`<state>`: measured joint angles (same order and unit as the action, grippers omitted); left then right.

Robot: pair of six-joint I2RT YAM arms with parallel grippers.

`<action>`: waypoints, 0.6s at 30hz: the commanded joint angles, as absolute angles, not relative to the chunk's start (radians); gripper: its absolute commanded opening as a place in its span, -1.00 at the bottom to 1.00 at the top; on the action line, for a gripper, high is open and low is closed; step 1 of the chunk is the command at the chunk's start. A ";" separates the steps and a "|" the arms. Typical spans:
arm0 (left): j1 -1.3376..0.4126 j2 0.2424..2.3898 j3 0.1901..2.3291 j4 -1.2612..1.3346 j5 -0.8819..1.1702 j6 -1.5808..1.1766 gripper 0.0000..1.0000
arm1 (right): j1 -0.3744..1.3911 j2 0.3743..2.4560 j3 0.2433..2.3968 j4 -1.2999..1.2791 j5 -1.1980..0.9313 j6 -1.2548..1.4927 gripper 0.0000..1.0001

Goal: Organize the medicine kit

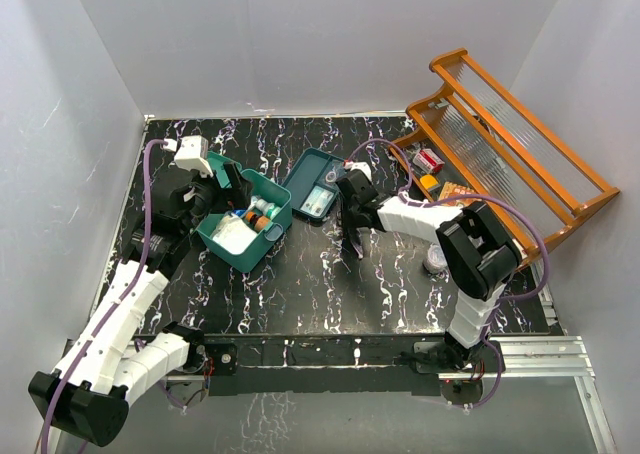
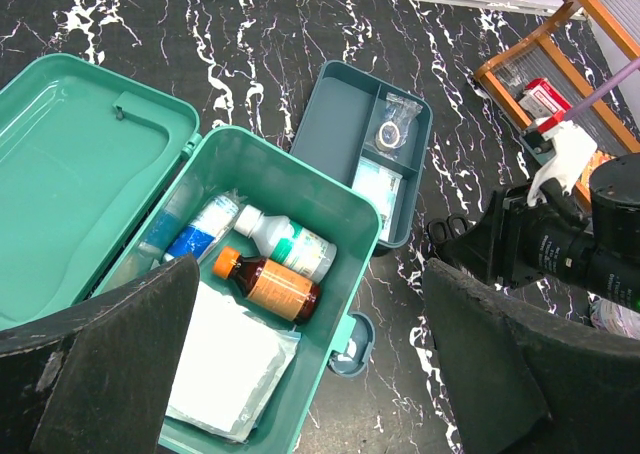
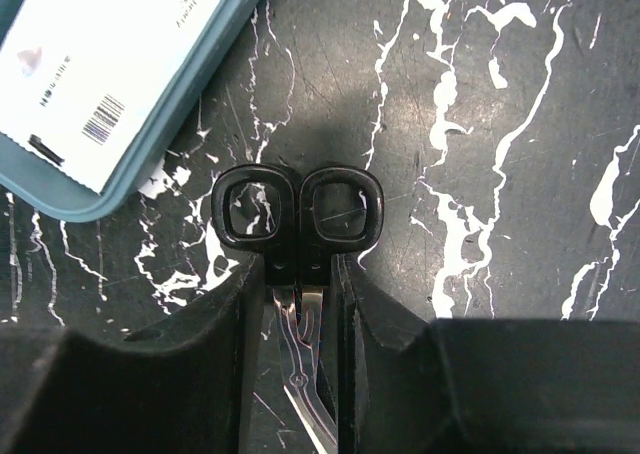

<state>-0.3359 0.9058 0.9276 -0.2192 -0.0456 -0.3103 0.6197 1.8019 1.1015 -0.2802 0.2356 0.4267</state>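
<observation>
The medicine kit [image 1: 272,236] is a teal-green box standing open at the left, its lid [image 2: 80,164] folded back. Inside lie a brown bottle with an orange cap [image 2: 268,282], a white bottle [image 2: 290,246], a blue-labelled tube [image 2: 200,229] and a white gauze packet [image 2: 225,359]. My left gripper [image 1: 215,189] hovers open over the kit [image 2: 290,179], holding nothing. Black-handled scissors [image 3: 298,209] lie on the marble tabletop right of the kit. My right gripper [image 3: 298,274] is shut on the scissors' neck, just below the finger loops, and hides only their handles in the top view [image 1: 352,236].
A flat dark-teal divided tray [image 1: 313,186] with small packets lies between the kit and the right arm. An orange wooden rack [image 1: 510,134] leans at the back right, with a red-and-white box [image 1: 428,159] at its foot. A small clear item [image 1: 437,259] sits beside the right arm.
</observation>
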 commanded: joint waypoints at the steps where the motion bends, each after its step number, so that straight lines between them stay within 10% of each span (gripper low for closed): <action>1: -0.333 0.881 0.971 -0.229 -0.060 -0.304 0.86 | 0.616 1.747 1.134 -0.204 0.264 0.477 -0.65; 18: -0.333 0.879 0.980 -0.247 -0.064 -0.305 0.86 | 0.616 1.840 1.373 -0.177 0.252 0.653 -0.62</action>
<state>-0.3359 0.9043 0.9352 -0.2424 -0.0483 -0.3103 0.6197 1.8019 1.2800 -0.2485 0.2398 0.5724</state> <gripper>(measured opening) 0.927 0.271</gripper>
